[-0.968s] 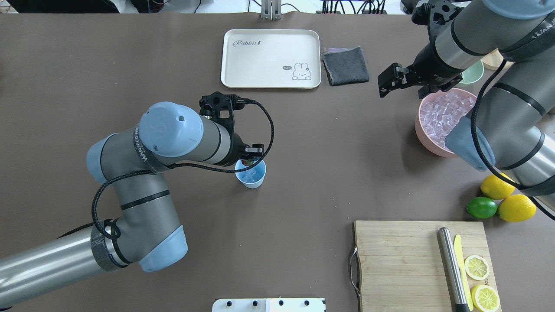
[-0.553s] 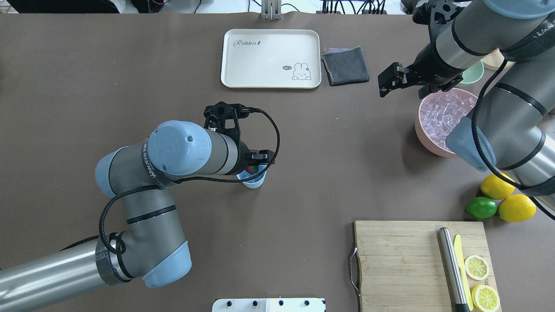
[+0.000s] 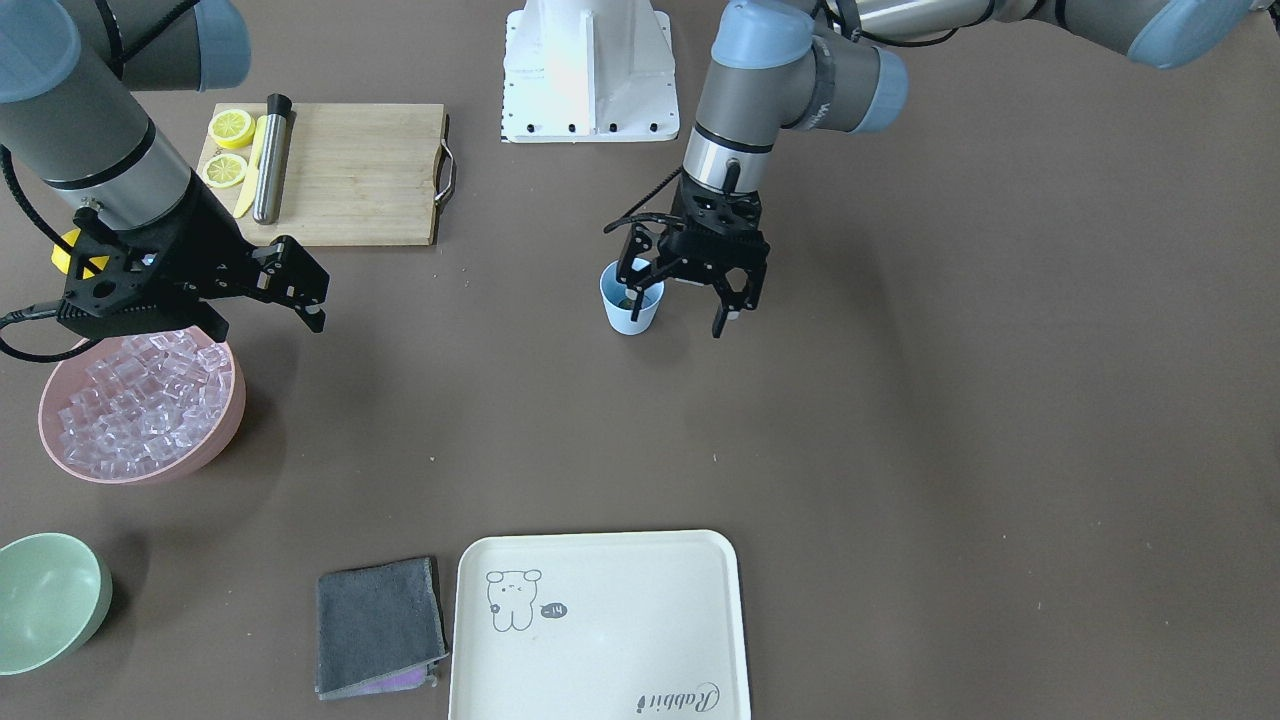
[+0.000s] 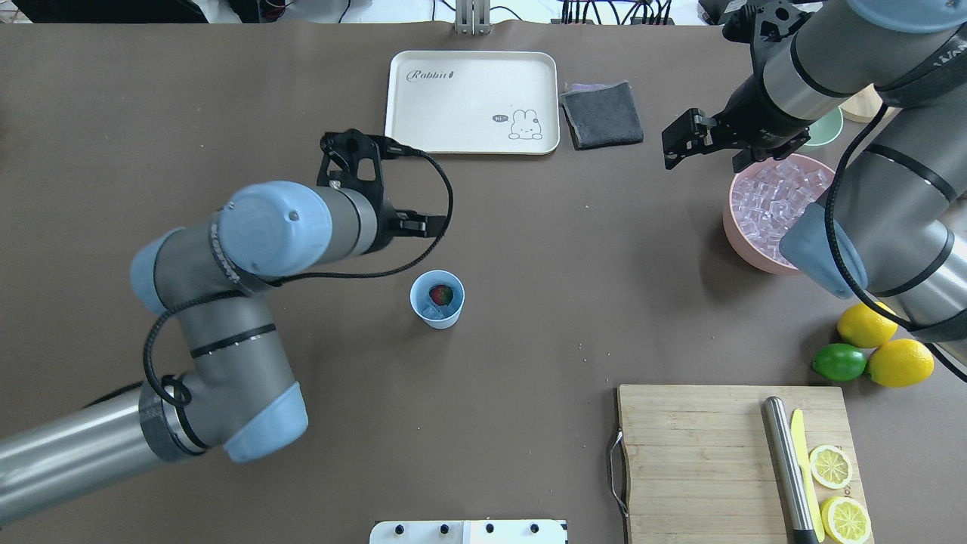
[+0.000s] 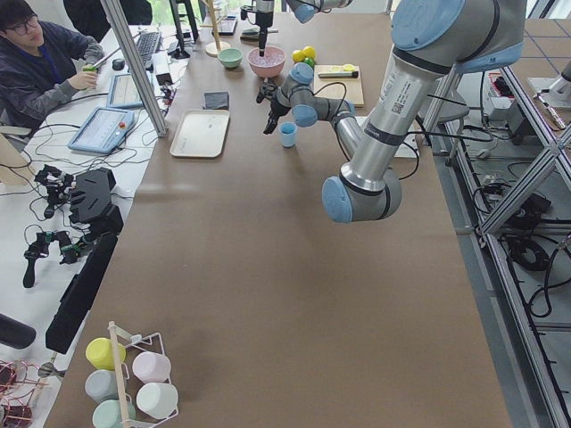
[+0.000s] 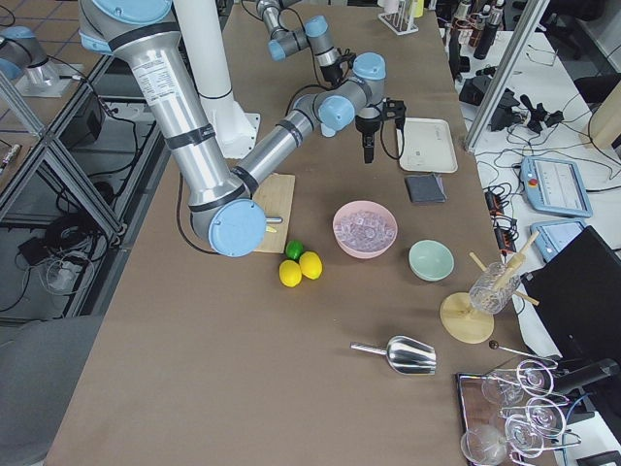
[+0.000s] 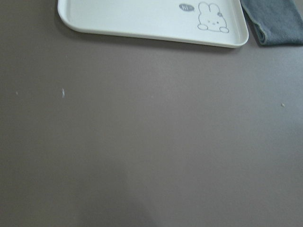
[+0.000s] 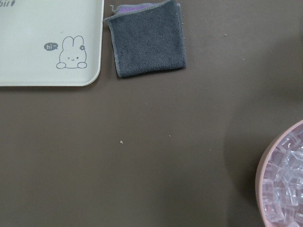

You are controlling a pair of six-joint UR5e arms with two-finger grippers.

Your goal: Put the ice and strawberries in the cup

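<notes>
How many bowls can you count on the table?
2. A pink bowl holding ice, and an empty pale green bowl standing apart beside it. None appears hidden.

Overhead cam looks fwd/down over table (image 4: pixel 604 264) from behind robot, front cam opposite; both wrist cams, close, share tray (image 7: pixel 142 19) bunny corner.

Overhead view, 2 arms on my screen. The left arm (image 4: pixel 227 332) enters from 8 o'clock, bends at the elbow, and its last link runs toward 3 o'clock. Its wrist (image 3: pixel 722 165) points down at a slant. The left gripper (image 3: pixel 680 305) hangs fingers-down, jaws spread wide, holding nothing. The right arm (image 4: pixel 891 189) enters from 4 o'clock; its last link runs toward 8 o'clock. The right gripper (image 4: pixel 675 143) is tilted, jaws parted, holding nothing.
</notes>
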